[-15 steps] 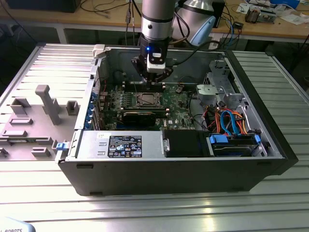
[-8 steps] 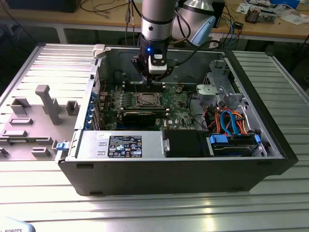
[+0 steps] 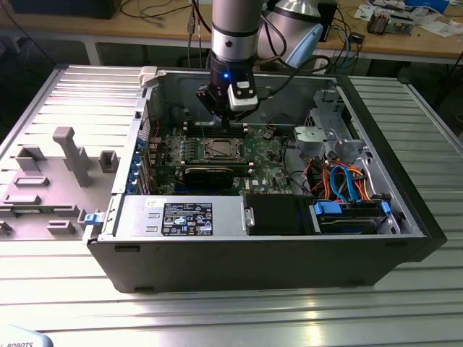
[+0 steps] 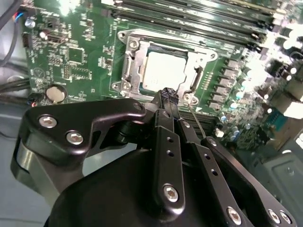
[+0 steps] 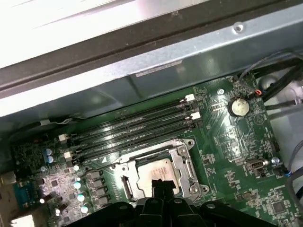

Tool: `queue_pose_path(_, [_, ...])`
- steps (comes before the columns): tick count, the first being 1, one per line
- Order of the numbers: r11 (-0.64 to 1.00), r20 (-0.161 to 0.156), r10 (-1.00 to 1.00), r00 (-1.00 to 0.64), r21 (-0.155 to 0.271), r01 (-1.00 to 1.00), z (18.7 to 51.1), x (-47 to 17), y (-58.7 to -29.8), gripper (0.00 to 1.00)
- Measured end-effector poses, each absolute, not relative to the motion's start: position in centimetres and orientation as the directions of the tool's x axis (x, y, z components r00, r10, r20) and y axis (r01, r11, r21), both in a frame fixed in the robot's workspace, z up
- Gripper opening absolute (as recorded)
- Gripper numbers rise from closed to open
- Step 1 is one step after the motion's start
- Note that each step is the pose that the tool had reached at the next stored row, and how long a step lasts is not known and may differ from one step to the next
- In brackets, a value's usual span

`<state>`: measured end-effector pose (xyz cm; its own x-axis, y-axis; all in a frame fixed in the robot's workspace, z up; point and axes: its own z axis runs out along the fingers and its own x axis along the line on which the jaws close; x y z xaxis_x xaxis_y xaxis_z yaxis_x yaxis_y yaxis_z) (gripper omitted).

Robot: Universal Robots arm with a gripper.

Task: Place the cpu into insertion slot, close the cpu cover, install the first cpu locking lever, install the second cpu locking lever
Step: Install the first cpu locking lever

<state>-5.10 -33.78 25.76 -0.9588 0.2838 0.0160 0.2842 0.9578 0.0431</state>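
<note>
In the exterior view, an open computer case (image 3: 405, 217) lies on a ribbed metal worktop (image 3: 239, 311), with a grey plastic moulding (image 3: 54, 173) beside it towards the exterior view's left. The arm comes down into the case from above, and its end effector (image 3: 223, 116) hangs just above the green circuit board (image 3: 268, 155), close over the insertion slot (image 3: 208, 150), where the cpu (image 3: 220, 150) shows as a pale square. Blue and orange cables (image 3: 347, 184) lie towards the exterior view's right. In the second wrist view, the end effector (image 4: 169, 96) has its black fingers (image 4: 166, 137) drawn together, tips meeting, with nothing visibly clamped between them. The tips sit at the near edge of the insertion slot (image 4: 124, 85). The cpu (image 4: 165, 71) lies seated inside it, framed by the cpu cover (image 4: 135, 59), which lies flat. A thin metal rod (image 4: 196, 120) slants away from just beside the tips. A coin cell (image 4: 57, 93) sits well apart, and the memory slots (image 4: 199, 19) run beyond the socket. In the first wrist view, the end effector (image 5: 158, 185) overlaps the edge of the cpu (image 5: 154, 171), which sits within the cpu cover (image 5: 188, 166), between the memory slots (image 5: 132, 127) and the fingertips.
</note>
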Motion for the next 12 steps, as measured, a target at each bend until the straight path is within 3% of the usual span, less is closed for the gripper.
queue_pose_path(3, [0.966, -0.001, 0.256, -0.967, 0.049, 0.256, 25.77, -5.10, -33.78, 0.11])
queue_pose_path(12, [0.989, -0.008, 0.131, -0.991, 0.069, 0.130, 25.76, -5.09, -33.79, 0.11])
